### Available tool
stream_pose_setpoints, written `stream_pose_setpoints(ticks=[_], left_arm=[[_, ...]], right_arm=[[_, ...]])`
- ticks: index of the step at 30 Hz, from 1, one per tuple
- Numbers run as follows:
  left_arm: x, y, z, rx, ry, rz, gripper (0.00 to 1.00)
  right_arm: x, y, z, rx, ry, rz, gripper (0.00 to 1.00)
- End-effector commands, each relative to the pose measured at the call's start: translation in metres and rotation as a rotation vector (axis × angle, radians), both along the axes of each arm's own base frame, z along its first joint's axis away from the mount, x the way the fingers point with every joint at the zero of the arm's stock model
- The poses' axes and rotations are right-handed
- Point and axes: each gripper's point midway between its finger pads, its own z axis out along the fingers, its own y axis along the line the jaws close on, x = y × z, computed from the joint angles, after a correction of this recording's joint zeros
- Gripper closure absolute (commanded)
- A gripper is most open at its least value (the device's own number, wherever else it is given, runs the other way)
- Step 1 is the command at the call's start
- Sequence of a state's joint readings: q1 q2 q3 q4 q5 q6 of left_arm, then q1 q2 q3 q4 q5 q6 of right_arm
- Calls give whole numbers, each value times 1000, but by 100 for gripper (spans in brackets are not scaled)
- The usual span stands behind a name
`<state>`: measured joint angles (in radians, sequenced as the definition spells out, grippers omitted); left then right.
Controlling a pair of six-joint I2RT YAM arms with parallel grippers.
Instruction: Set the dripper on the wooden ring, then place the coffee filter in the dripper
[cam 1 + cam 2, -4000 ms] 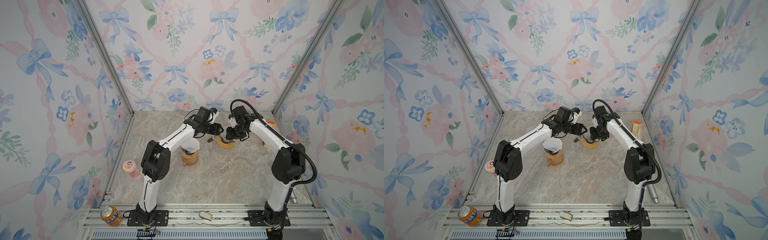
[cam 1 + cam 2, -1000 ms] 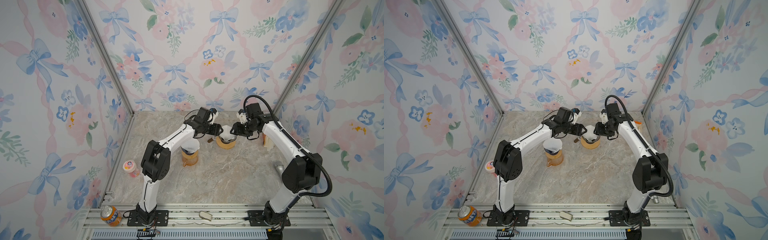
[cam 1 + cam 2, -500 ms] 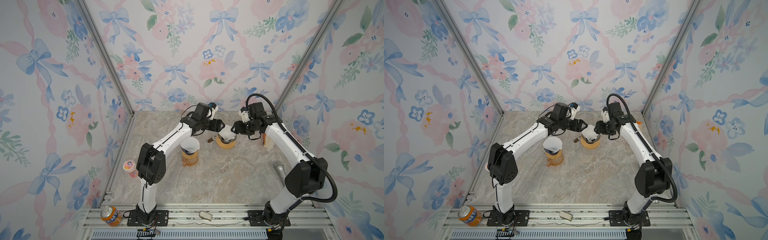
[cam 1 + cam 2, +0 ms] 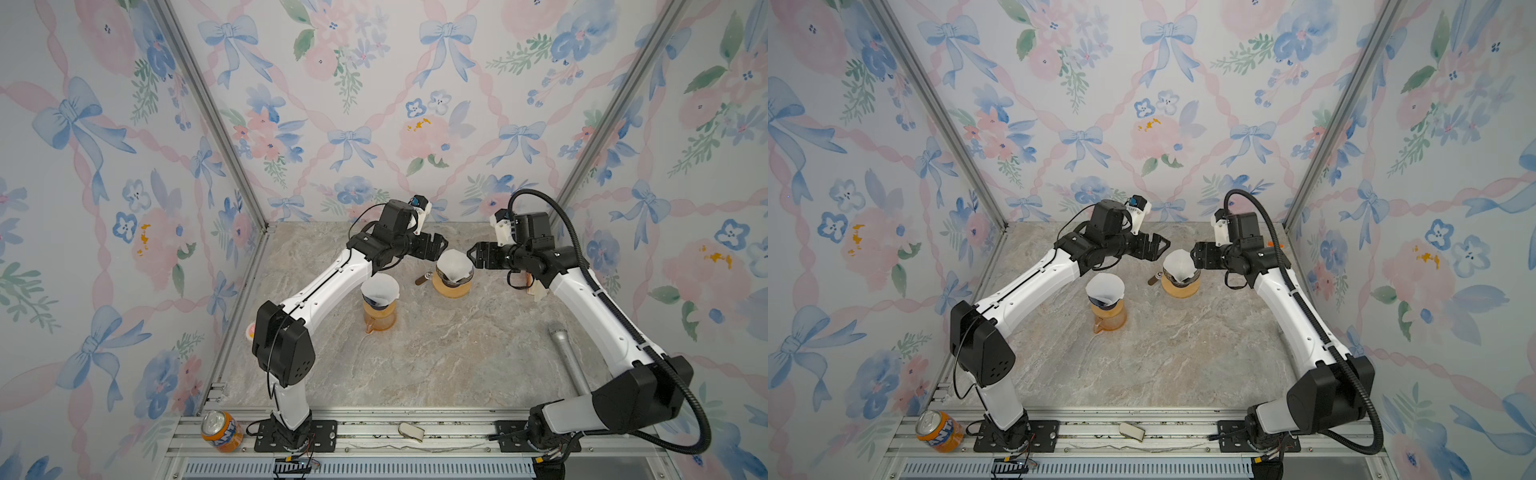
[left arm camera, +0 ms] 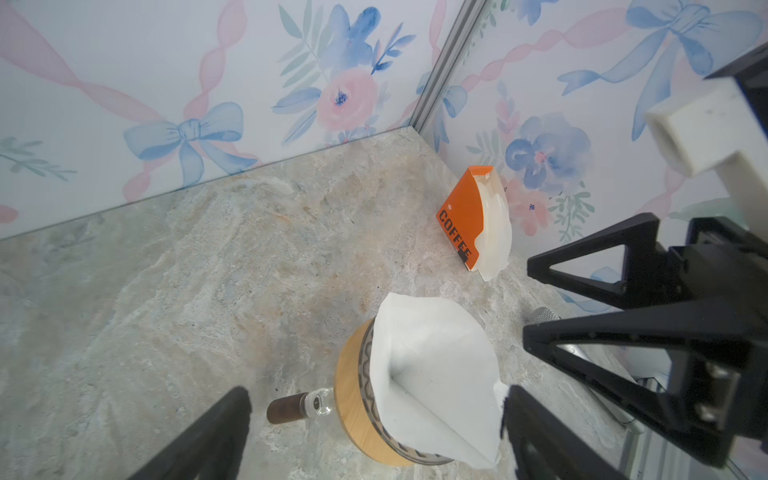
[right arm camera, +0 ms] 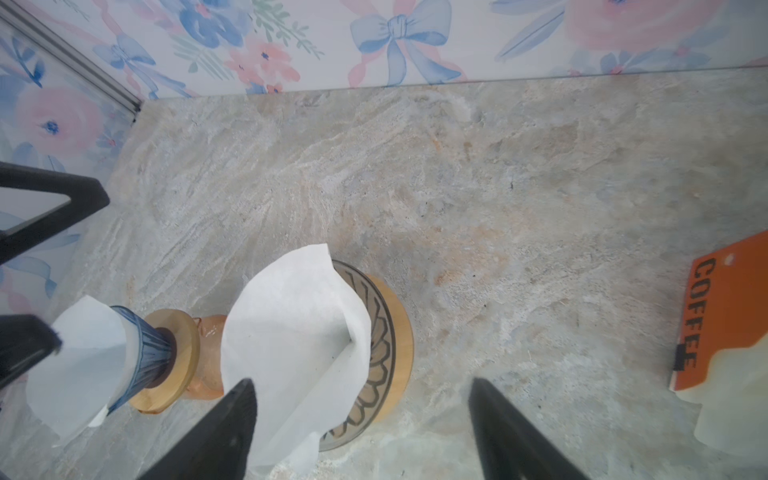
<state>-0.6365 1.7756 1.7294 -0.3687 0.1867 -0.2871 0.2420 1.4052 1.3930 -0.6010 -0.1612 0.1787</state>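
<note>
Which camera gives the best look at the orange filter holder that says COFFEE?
The left wrist view: the orange filter holder shows whole, lettering readable. The right wrist view crops it at the edge. In both top views the right arm hides most of it.

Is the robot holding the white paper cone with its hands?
No. The left hand and the right hand are both open and hold nothing; the filter sits in the dripper between them.

The coffee filter sits in the dripper, between the left gripper and the right gripper, just below their tips. Back along the left arm, beneath it, a second dripper stands on a carafe. The filter holder stands behind the right gripper, beside its forearm.
</note>
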Motion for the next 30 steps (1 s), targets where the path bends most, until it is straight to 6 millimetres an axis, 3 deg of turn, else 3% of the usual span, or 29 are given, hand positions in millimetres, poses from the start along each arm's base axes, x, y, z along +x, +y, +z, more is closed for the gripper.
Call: stream_pose_setpoints(ticks=[1, 8, 16, 20, 26, 30], left_arm=[[-11, 22, 18, 72, -101, 49, 2], [-26, 68, 34, 108, -196, 190, 2], [-48, 131, 25, 91, -229, 382, 2], [-63, 175, 18, 121, -255, 516, 2], [-88, 252, -5, 122, -275, 728, 2], [-105, 298, -27, 121, -294, 871, 2]], right_arm=[[4, -9, 23, -36, -141, -29, 1], [-4, -23, 46, -43, -280, -73, 4], [-8, -52, 56, -102, -456, -195, 3], [-7, -74, 46, -146, -500, -293, 3], [-12, -148, 14, -82, -398, -597, 3], [-18, -182, -14, -4, -350, -707, 3]])
